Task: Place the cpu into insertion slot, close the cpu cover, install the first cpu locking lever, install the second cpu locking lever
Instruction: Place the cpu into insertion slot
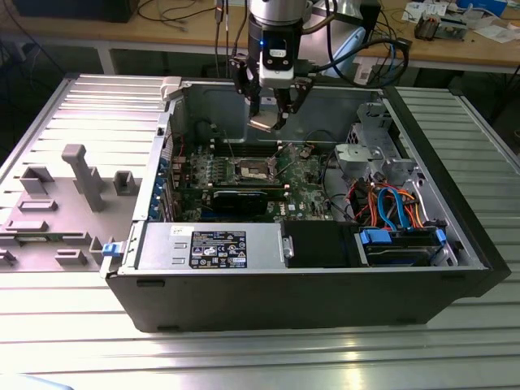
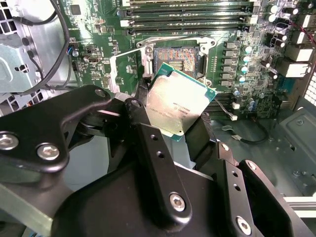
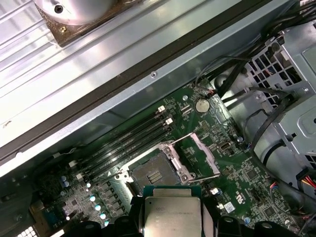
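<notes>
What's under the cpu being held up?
Beneath the cpu is the motherboard with the empty insertion slot; in the second wrist view the cpu hides part of its rim.

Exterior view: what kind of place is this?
Likely a robotics lab or test workshop: an opened computer case lies on a ribbed metal table, a cluttered wooden workbench stands behind, and the arm's pincer holds the cpu above it.
</notes>
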You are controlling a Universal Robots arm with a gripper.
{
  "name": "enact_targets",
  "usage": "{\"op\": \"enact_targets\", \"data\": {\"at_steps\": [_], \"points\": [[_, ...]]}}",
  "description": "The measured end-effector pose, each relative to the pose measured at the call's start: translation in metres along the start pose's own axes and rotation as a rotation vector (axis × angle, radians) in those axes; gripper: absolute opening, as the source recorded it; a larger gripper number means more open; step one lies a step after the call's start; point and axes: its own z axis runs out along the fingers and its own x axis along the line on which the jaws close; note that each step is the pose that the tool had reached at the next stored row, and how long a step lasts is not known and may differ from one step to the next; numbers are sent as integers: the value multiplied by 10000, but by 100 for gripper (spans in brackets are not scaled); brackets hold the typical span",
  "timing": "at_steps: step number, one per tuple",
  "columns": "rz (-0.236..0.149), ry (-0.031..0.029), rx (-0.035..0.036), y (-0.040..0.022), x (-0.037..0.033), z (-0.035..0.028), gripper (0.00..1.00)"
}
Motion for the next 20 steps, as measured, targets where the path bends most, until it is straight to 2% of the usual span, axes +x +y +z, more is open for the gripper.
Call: {"op": "enact_targets", "data": {"at_steps": [8, 20], "points": [[128, -38, 54, 0, 0, 1, 55], [321, -52, 69, 0, 0, 3, 55]]}}
